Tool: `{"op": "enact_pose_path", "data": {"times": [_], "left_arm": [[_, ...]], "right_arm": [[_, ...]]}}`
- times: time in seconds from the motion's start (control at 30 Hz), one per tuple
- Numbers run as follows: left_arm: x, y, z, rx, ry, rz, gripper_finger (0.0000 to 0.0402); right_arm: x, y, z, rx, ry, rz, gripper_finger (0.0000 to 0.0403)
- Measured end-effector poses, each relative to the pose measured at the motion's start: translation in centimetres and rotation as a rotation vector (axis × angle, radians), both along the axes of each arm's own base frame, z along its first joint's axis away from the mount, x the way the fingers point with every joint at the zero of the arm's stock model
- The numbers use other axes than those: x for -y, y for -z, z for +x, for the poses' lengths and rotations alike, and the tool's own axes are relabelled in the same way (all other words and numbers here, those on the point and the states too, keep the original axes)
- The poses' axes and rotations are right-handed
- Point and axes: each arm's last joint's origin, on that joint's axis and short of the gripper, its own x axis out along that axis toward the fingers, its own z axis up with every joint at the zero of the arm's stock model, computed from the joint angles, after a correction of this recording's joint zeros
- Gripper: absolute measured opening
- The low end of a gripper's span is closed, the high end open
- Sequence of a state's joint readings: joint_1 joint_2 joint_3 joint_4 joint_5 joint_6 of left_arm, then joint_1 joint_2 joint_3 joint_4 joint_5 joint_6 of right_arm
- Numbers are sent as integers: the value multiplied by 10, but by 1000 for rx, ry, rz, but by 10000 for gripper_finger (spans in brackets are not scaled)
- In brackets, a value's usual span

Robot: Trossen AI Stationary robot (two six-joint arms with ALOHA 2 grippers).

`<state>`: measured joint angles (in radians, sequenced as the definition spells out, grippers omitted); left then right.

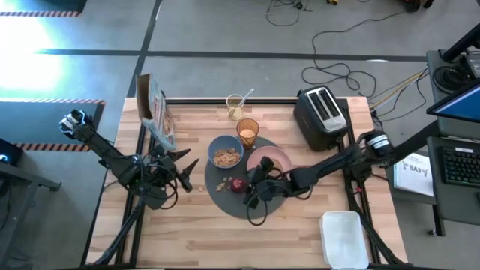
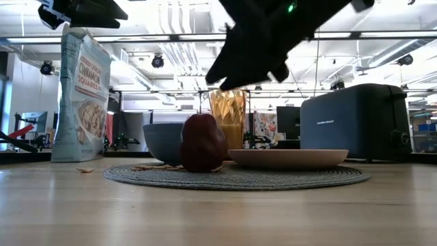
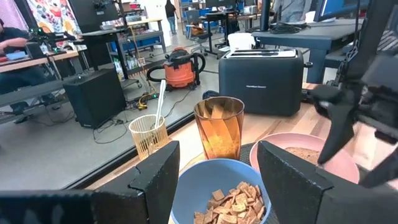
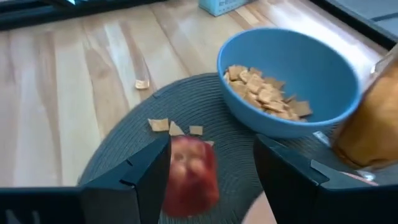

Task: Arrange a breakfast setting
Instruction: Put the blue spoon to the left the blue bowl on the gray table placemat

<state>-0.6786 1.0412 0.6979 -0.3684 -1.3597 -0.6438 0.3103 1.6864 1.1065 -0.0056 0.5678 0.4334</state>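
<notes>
A red apple [image 1: 237, 184] [image 2: 202, 142] [image 4: 189, 177] stands on the round dark-grey mat [image 1: 234, 206], near its left side. The blue bowl [image 1: 225, 154] [image 4: 289, 81] of cereal, the pink plate [image 1: 274, 159] [image 2: 287, 158] and the amber tumbler [image 1: 248, 132] [image 3: 219, 127] also rest on the mat. A brown toast slice [image 3: 306, 153] lies on the plate. My right gripper [image 1: 256, 187] [image 4: 211, 165] hangs open just above the apple, clear of it. My left gripper [image 1: 184, 168] [image 3: 217, 171] waits open left of the mat, pointing at the bowl. A metal spoon [image 3: 160, 99] stands in a clear glass [image 1: 235, 106].
A cereal bag [image 1: 154, 112] stands at the far left. A black toaster [image 1: 322, 112] stands at the far right. A white tray [image 1: 345, 236] lies at the near right corner. Loose cereal pieces [image 4: 174, 127] lie on the mat beside the apple. Bare wood lies along the near edge.
</notes>
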Motion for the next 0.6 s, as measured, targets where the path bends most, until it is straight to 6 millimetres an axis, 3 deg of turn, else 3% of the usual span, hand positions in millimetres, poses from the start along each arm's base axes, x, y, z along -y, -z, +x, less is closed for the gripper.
{"op": "enact_pose_path", "data": {"times": [0.37,0.6], "left_arm": [[-2,-19,19,35,84,-25,200],[-33,-32,45,25,243,-21,200]], "right_arm": [[15,-80,-43,118,20,-24,215],[22,-98,-59,126,55,-92,215]]}}
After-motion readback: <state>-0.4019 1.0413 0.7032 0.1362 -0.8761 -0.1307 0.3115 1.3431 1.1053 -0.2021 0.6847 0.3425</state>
